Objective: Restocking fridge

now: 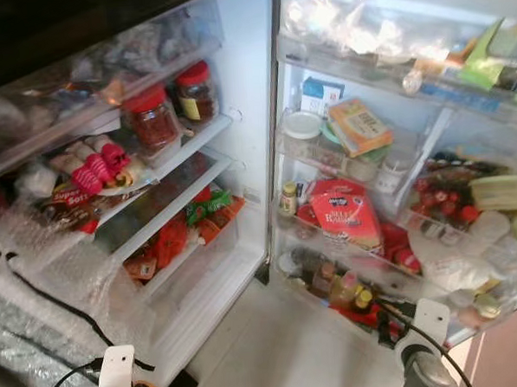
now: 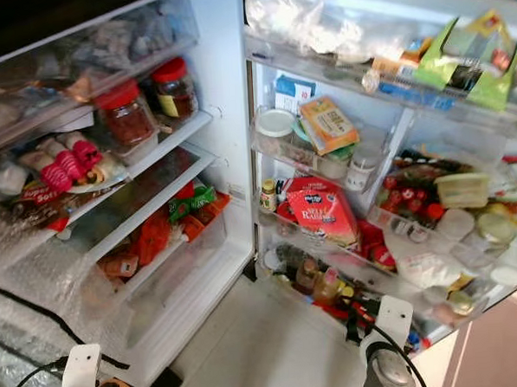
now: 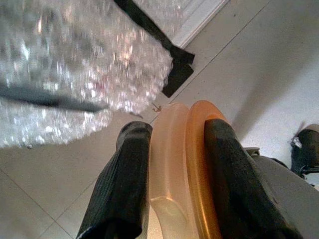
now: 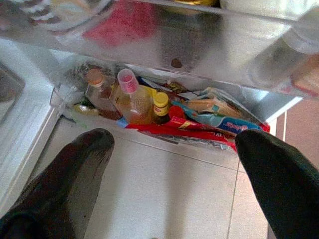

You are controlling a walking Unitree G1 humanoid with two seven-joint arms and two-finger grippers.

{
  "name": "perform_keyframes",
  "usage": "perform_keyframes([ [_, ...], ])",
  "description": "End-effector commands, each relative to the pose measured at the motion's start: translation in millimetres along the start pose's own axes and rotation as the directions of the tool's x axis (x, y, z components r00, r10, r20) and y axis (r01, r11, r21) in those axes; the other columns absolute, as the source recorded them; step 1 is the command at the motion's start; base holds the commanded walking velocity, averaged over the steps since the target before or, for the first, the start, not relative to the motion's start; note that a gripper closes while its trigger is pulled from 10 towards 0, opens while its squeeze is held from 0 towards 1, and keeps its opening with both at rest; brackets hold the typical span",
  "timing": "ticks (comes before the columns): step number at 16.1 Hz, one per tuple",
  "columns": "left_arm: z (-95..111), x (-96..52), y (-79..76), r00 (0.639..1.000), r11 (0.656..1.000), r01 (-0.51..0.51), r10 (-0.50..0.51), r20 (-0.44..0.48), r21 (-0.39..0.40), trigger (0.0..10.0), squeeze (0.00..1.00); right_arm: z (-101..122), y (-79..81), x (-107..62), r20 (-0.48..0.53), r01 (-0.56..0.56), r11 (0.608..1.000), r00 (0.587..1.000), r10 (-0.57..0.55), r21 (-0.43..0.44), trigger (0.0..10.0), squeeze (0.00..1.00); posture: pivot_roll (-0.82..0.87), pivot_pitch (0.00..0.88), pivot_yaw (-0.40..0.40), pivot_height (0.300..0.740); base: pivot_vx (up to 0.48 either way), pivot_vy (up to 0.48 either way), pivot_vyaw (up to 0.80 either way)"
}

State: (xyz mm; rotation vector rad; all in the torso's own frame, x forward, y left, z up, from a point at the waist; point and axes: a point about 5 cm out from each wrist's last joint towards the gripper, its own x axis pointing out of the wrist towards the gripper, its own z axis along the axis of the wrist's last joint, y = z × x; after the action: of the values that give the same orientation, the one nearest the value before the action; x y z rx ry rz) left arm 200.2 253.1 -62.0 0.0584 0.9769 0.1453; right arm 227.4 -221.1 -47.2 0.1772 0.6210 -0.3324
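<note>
Clamping an orange container (image 3: pixel 187 169) between its two black fingers (image 3: pixel 122 184), the left gripper (image 3: pixel 172 174) hung low over the floor tiles (image 3: pixel 234 64) before the open fridge (image 1: pixel 239 160); the right gripper (image 4: pixel 172 184) was spread wide and empty, facing the bottom door shelf (image 4: pixel 199 124) of bottles.

orange disc (image 3: pixel 187 164) | black gripper fingers (image 3: pixel 119 184) | red-lidded jars (image 1: pixel 155 116)
</note>
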Motion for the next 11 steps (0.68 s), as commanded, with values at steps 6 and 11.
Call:
perform_keyframes([
  [6,-7.6,-1.0,3.6,1.0,1.0,-0.015,0.015,-0.026,0.012,10.0,0.0,-61.3,4.6,-22.6,-0.283,-0.266,0.865,0.947,0.151,-0.425,10.0,0.0,-0.12,0.045,0.003,0.74,0.0,0.0,0.0],
  [11,-7.8,-1.1,3.8,1.0,1.0,-0.011,0.011,-0.027,0.014,10.0,0.0,-69.4,-0.4,-26.8,-0.312,-0.265,0.86,0.941,0.132,-0.437,10.0,0.0,-0.13,0.04,0.006,0.74,0.0,0.0,0.0],
])
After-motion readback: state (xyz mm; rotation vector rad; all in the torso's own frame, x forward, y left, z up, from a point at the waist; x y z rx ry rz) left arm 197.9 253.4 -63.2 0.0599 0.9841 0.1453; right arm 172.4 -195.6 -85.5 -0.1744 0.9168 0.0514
